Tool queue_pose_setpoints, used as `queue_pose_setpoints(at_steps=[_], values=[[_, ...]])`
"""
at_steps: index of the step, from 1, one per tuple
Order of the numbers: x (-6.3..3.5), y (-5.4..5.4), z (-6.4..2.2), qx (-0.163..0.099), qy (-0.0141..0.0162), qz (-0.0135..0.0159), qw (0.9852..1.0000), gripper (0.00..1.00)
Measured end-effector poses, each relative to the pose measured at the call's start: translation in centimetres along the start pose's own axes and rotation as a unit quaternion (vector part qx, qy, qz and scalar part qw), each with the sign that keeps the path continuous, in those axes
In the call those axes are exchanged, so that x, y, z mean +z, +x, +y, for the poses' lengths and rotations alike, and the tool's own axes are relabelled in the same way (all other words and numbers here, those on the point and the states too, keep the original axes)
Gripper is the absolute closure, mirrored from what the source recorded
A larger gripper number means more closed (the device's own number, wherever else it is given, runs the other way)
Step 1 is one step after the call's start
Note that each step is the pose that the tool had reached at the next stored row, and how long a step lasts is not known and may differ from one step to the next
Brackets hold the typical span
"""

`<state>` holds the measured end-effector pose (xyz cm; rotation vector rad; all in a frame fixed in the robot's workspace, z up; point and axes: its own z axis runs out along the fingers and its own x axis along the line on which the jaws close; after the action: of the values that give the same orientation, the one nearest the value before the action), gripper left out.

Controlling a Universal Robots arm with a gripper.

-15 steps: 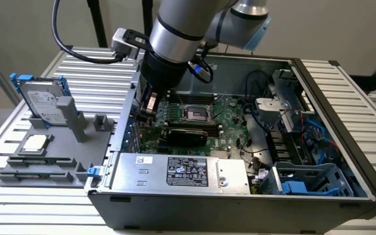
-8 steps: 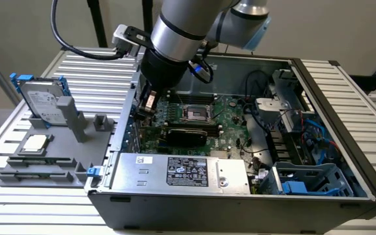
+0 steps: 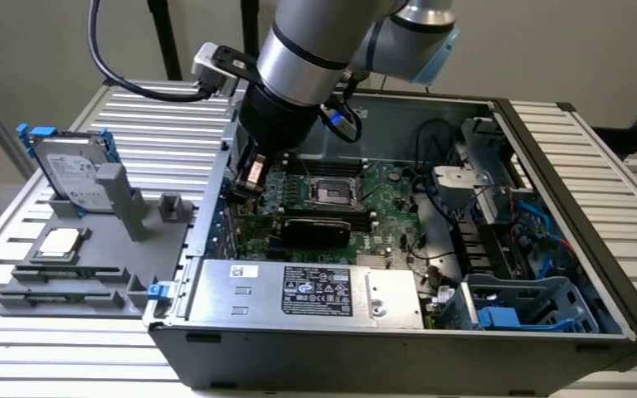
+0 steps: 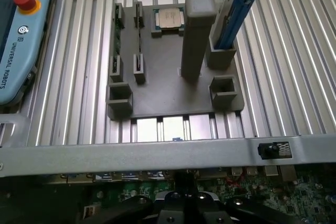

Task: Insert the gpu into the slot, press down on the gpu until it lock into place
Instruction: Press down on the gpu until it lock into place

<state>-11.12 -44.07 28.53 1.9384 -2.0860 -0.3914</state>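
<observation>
The gpu (image 3: 316,228) is a flat black card standing on edge across the green motherboard (image 3: 396,186) inside the open computer case (image 3: 407,344). The slot is hidden beneath the card. My gripper (image 3: 250,176) hangs just inside the case wall at the exterior view's left, a short way from the gpu's end and apart from it. It is shut, with nothing visible between its fingers. In the wrist view the gripper (image 4: 185,195) sits dark and closed over the green board (image 4: 247,184), just inside the case rim (image 4: 157,153).
A silver power supply with a label (image 3: 308,290) fills the case's near side. A CPU socket (image 3: 330,192) lies beyond the gpu, a blue drive cage (image 3: 517,307) at the right. Outside stand a grey fixture tray (image 4: 173,85), a hard drive (image 3: 70,174) and a teach pendant (image 4: 16,40).
</observation>
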Motion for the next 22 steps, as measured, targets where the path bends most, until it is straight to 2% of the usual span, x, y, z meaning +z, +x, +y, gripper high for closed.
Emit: queue_pose_setpoints(at_steps=[2,4,6,8,10,11,12,17,19,22], values=[[-0.05,0.0,-0.04,0.000,-0.0001,-0.0002,1.0000,0.89],[-0.37,-0.1,-0.37,-0.001,-0.0008,-0.0024,1.0000,0.89],[-1.31,-0.1,-0.77,0.000,-0.0051,-0.0012,1.0000,0.89],[-2.20,-0.1,-1.30,0.000,-0.0077,-0.0014,1.0000,0.89],[-2.61,-0.2,-1.98,-0.001,-0.0079,-0.0018,1.0000,0.89],[-2.70,-0.2,-2.18,-0.001,-0.0067,-0.0018,1.0000,0.89],[-2.74,-0.2,-2.28,-0.001,-0.0010,-0.0023,1.0000,0.89],[-2.90,-0.2,-2.66,-0.003,0.0444,-0.0049,0.9990,0.89],[-2.95,-0.2,-2.79,-0.003,0.0617,-0.0060,0.9981,0.89],[-3.03,-0.2,-2.99,-0.004,0.0893,-0.0077,0.9960,0.89]])
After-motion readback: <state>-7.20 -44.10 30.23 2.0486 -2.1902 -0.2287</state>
